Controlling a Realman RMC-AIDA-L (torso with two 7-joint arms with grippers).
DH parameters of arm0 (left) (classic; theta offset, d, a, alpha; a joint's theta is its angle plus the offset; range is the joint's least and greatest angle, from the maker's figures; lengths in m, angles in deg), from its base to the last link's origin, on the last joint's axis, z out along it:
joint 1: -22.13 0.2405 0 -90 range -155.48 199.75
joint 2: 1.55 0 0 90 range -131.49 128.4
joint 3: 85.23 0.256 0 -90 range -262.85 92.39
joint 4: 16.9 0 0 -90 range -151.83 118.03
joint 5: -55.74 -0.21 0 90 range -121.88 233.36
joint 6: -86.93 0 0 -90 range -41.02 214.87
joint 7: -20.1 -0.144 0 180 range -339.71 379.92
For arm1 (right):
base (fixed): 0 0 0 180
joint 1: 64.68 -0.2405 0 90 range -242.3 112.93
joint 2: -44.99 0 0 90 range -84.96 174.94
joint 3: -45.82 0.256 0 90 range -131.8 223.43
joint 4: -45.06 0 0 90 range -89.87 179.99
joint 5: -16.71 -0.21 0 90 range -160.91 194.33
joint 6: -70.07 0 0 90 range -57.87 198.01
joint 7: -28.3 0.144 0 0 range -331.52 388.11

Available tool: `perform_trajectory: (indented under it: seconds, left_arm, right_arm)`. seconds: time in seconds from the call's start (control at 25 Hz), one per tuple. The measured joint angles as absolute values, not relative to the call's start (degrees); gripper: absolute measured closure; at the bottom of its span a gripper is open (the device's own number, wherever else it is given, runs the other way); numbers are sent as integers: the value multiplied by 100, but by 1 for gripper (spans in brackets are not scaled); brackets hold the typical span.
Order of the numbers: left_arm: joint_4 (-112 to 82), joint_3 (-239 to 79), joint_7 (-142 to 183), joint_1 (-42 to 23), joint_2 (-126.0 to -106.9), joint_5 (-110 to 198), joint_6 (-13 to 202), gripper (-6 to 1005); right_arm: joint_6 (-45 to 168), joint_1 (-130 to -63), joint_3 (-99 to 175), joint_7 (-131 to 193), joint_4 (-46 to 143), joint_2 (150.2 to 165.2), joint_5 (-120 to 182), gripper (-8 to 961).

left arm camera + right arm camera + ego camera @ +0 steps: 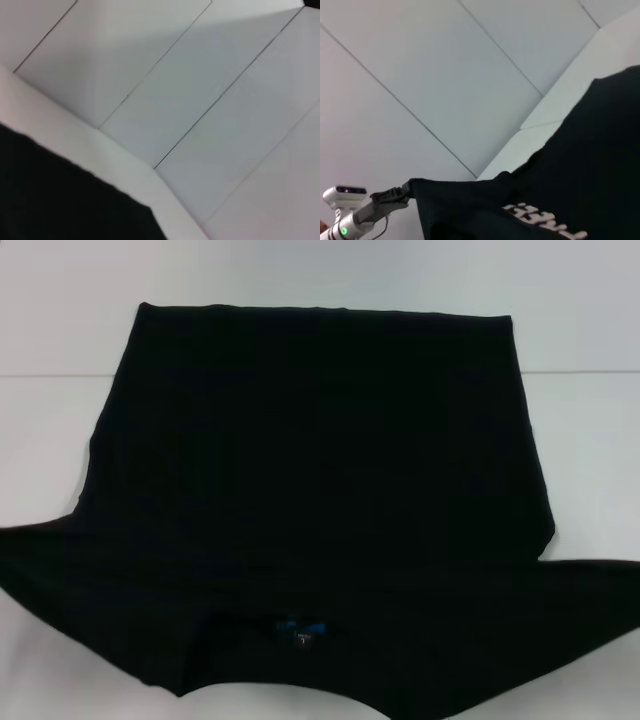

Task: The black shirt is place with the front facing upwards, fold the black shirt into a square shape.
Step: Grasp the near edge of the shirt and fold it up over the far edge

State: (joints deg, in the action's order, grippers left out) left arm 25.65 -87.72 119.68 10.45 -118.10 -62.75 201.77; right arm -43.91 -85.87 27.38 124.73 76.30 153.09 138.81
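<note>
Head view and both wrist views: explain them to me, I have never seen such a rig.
This is a two-armed robot folding cloth. The head view looks down from its head camera: the black shirt covers most of the white table, its blue neck label nearest the robot. Each wrist view comes from a camera on one arm. In the right wrist view the left gripper appears farther off, its fingers pinching a lifted shirt edge near pale lettering. The right gripper is in no picture.

Left wrist cam: black shirt [55, 195] fills the 7 o'clock corner, edge ragged. White bench [100, 150] rim runs beside it. Pale panelled wall [210, 100] with thin seams beyond.
</note>
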Motion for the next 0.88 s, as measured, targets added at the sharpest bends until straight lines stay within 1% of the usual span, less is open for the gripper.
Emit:
perform_trajectory:
  seconds: [0.16, 0.44, 0.72, 0.88]
  left_arm:
    - [2368, -8735, 11786, 827, -11809, -6184, 20182, 987]
    - [1998, -8773, 11552, 298, -11786, -6068, 19684, 987]
    - [1824, -8700, 11324, -271, -11815, -5999, 18880, 986]
    - [1659, -8664, 11177, -577, -11820, -5999, 18410, 986]
  right_arm:
    - [-4388, -8827, 2738, 12287, 7505, 15296, 13646, 930]
    - [-4247, -9231, 2802, 12213, 7467, 15337, 13152, 930]
    - [-3257, -9442, 2811, 12195, 7467, 15342, 12925, 930]
    - [-2696, -9511, 2800, 12037, 7466, 15395, 12781, 929]
